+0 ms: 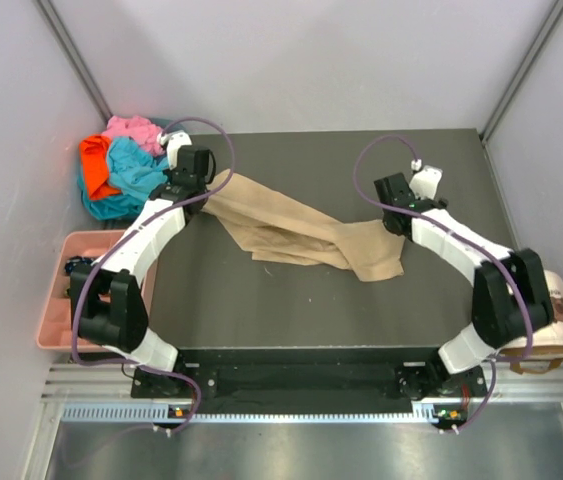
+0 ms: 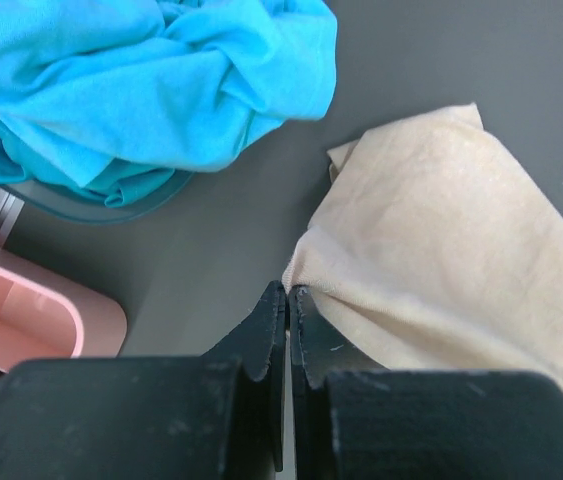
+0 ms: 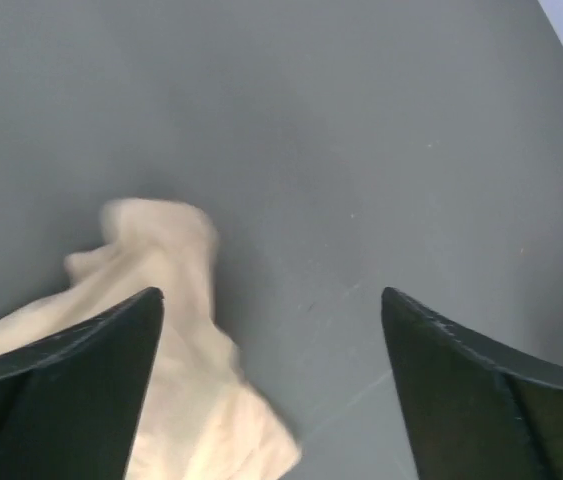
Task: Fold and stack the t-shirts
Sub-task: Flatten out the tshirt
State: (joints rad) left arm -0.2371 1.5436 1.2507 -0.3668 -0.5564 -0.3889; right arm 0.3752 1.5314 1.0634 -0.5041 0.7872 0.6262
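1. While crumpled into a twisted band, the tan shirt [image 1: 291, 232] lies right of the pink tray [image 1: 49, 300].
2. Left gripper [image 2: 289, 290] pinches its corner (jaws clenched); right gripper [image 3: 271, 295] gapes, released.
3. Bright shirts [image 1: 121, 165] heap behind the tray.

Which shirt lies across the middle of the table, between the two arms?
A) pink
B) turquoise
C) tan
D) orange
C: the tan t-shirt lies twisted across the dark table, while the turquoise t-shirt, orange t-shirt and pink t-shirt sit bunched in the far left corner.
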